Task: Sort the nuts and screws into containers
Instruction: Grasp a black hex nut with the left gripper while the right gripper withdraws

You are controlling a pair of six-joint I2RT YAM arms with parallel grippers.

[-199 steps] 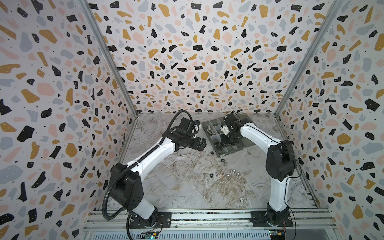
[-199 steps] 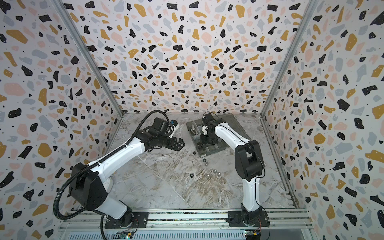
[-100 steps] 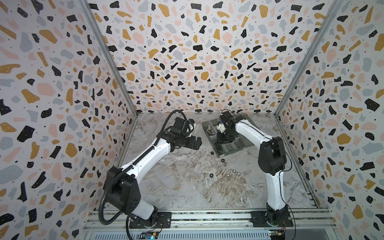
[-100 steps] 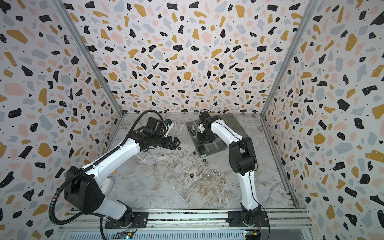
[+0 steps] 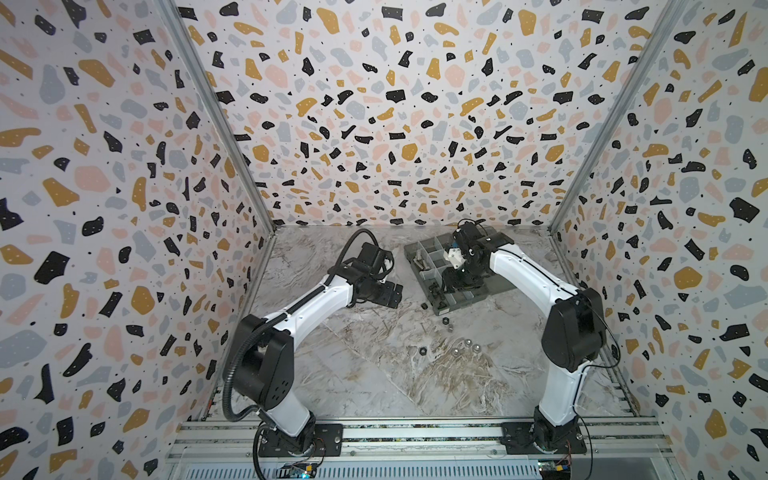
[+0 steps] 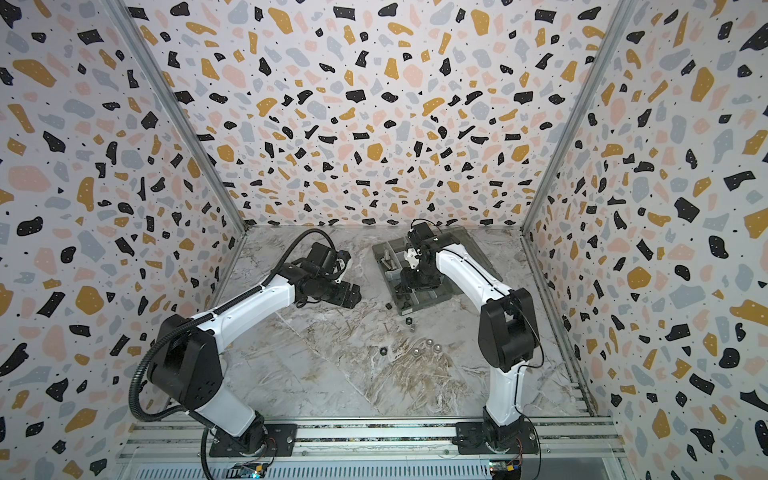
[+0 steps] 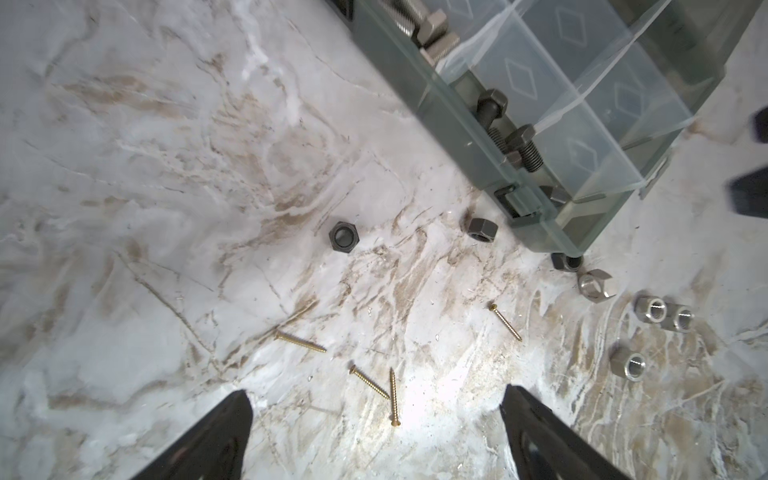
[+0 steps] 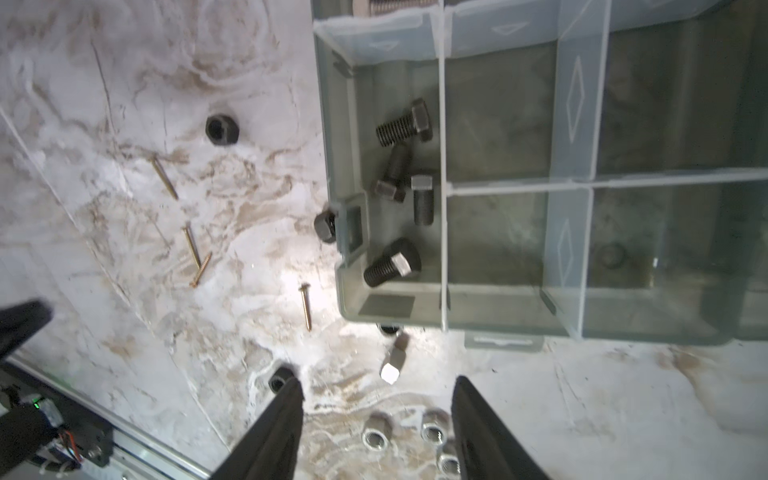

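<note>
Your right gripper [image 8: 376,380] and left gripper [image 7: 376,392] both had fingers spread and empty. Black screws [image 8: 399,166] lay in the box's [image 8: 345,124] centre-frame compartment. Nuts [image 8: 376,438] lay loose on the desk [image 8: 124,124], lower centre. One black nut [image 8: 325,226] touched the box wall, where your fingers could have jammed.

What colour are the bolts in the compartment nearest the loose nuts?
Black; the bolts show best in the right wrist view.

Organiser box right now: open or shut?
Open. In the right wrist view the organiser box shows uncovered dividers and black bolts lying loose inside one compartment.
</note>
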